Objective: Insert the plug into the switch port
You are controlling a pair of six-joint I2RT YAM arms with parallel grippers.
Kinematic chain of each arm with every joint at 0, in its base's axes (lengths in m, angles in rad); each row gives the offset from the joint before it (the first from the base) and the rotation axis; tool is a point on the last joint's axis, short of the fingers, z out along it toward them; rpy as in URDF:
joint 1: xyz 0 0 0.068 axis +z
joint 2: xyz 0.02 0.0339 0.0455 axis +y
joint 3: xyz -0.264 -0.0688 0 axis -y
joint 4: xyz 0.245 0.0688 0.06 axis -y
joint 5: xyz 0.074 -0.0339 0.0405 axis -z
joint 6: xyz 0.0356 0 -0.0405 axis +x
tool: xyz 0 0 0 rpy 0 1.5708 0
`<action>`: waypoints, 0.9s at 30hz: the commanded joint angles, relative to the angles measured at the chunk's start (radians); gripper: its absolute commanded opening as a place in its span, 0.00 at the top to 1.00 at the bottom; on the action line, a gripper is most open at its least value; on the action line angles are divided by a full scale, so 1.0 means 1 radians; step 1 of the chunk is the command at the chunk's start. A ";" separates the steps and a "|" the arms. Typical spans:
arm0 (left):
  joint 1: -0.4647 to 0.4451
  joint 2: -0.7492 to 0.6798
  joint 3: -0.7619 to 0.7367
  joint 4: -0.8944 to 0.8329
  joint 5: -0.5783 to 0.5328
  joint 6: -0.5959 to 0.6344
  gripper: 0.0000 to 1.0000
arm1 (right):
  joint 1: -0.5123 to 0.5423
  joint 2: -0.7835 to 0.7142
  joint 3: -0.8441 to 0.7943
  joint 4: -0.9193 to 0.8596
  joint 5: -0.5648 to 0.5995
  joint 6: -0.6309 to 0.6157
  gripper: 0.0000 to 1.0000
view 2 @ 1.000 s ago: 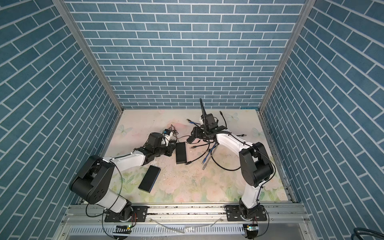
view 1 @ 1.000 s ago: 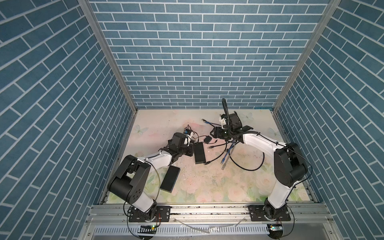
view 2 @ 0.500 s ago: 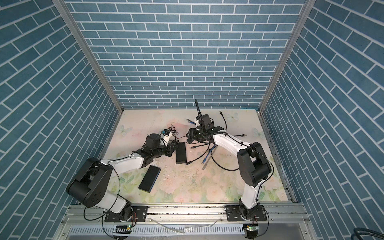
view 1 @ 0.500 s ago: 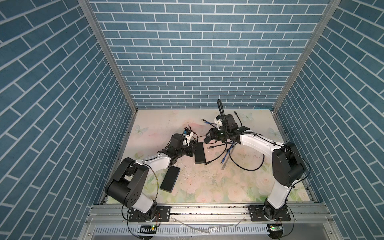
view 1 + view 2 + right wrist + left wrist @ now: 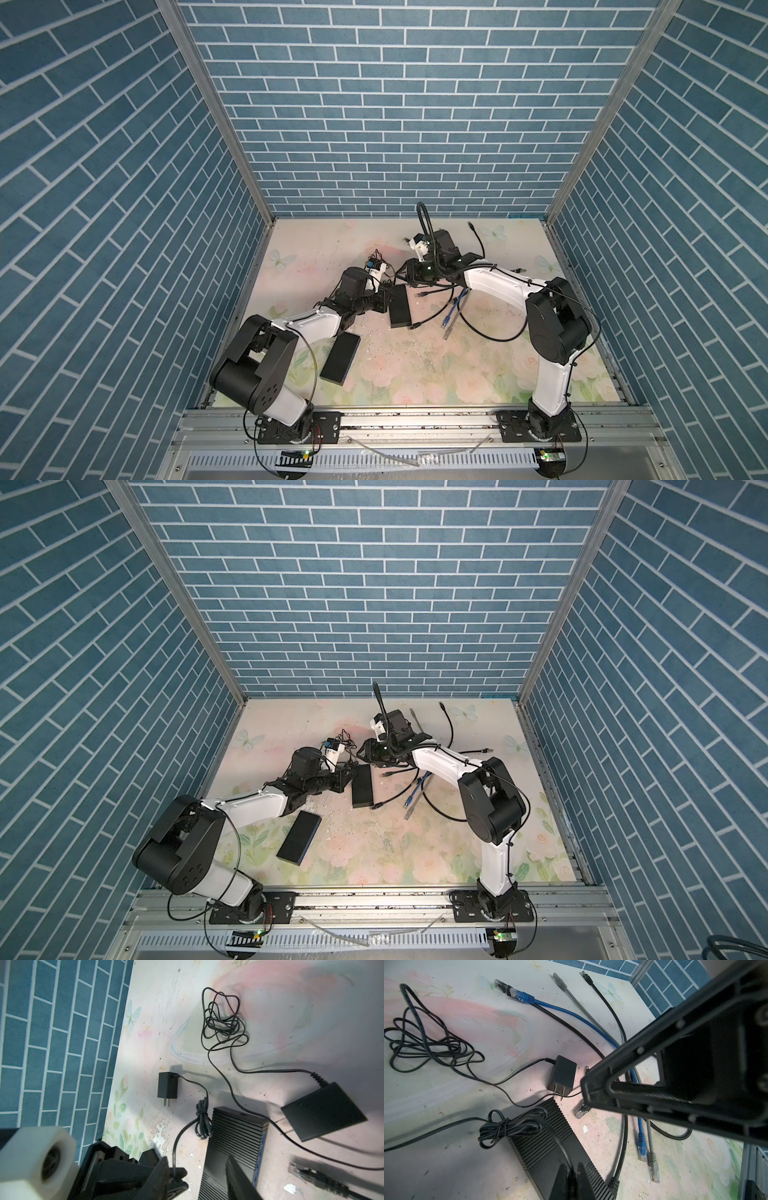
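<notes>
The fingers of the left gripper (image 5: pixel 571 1180) are pinched together on a thin black power cord (image 5: pixel 508 1125), its plug hidden in the grip, just over one end of the black ribbed rectangular switch (image 5: pixel 550 1147), which lies flat on the floral-print table (image 5: pixel 415 374). The right gripper (image 5: pixel 196 1160) has its fingers apart, one above that same switch end.

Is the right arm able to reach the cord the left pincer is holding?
Likely yes: the right pincer is open right at the left pincer, the cord appears to pass between its fingers, and nothing blocks it.
</notes>
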 commanded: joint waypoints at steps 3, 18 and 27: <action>-0.004 0.013 0.001 0.004 -0.012 0.010 1.00 | 0.019 0.049 0.075 0.000 -0.060 0.020 0.60; -0.003 0.039 0.041 0.004 -0.019 0.032 1.00 | 0.055 0.129 0.154 -0.079 -0.075 0.012 0.71; -0.002 0.025 0.078 -0.060 -0.061 0.067 1.00 | 0.063 0.147 0.183 -0.070 -0.083 0.013 1.00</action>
